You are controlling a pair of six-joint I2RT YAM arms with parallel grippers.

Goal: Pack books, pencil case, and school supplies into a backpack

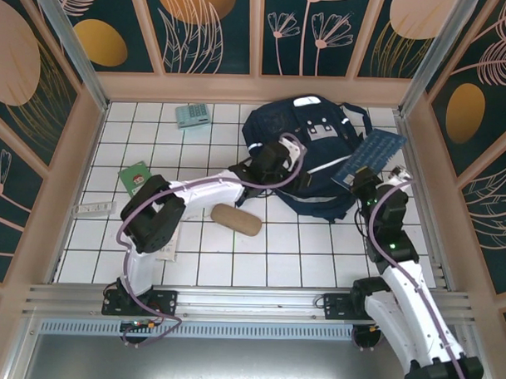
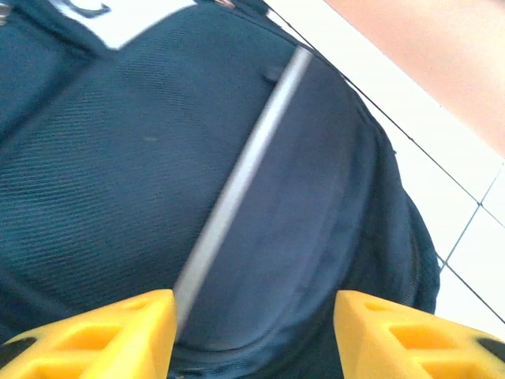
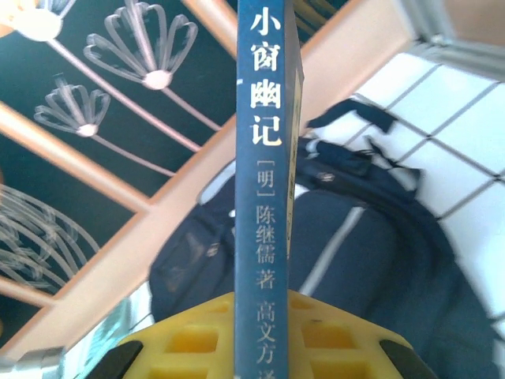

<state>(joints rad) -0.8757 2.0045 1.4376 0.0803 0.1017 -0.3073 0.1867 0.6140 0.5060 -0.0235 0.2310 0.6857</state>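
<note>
The navy backpack (image 1: pixel 321 146) lies at the back of the tiled table. My left gripper (image 1: pixel 275 161) is over its left side, and in the left wrist view it is open (image 2: pixel 254 335), its yellow fingers (image 2: pixel 102 335) spread above the dark fabric and a grey stripe (image 2: pixel 237 181). My right gripper (image 1: pixel 365 181) is shut on the blue book (image 1: pixel 372 155), held beside the backpack's right edge; its spine (image 3: pixel 264 158) stands upright between the pads. The tan pencil case (image 1: pixel 235 220), teal calculator (image 1: pixel 191 115), green book (image 1: pixel 134 176) and white packet (image 1: pixel 94 208) lie on the table. The yellow and black books are hidden.
Peach-framed walls (image 1: pixel 256 88) enclose the table on three sides, and the right wall (image 1: pixel 420 154) is close to the held book. A metal rail (image 1: pixel 249 302) runs along the near edge. Open tiles (image 1: pixel 301 249) lie in front of the backpack.
</note>
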